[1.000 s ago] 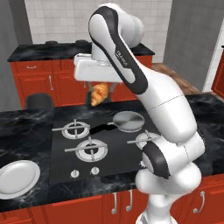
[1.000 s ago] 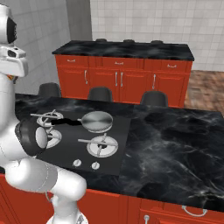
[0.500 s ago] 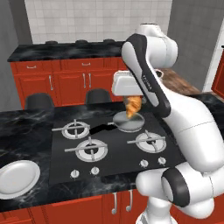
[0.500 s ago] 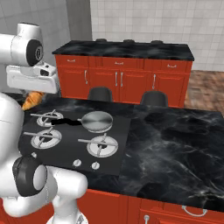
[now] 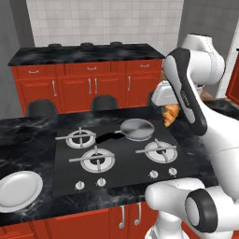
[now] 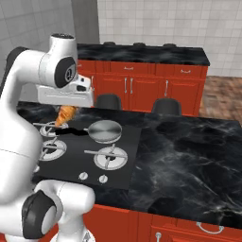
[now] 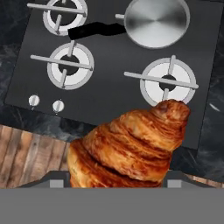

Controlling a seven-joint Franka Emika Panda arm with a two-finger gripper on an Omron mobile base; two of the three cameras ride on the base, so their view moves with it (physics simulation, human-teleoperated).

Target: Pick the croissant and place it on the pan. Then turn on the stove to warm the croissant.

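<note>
While the pan (image 5: 137,129) sits on the stove (image 5: 116,156), the tool (image 5: 170,116) pinches the croissant (image 5: 171,113).

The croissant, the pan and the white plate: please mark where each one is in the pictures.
croissant (image 7: 131,146), hand view, on the middle of its ridged body.
pan (image 5: 137,129), left base view, on the middle of its grey dish.
white plate (image 5: 18,190), left base view, on its bare centre.

pan (image 5: 137,129) on stove (image 5: 119,158) rear burner; croissant (image 5: 170,114) right of pan, plate (image 5: 18,190) left of stove
</note>
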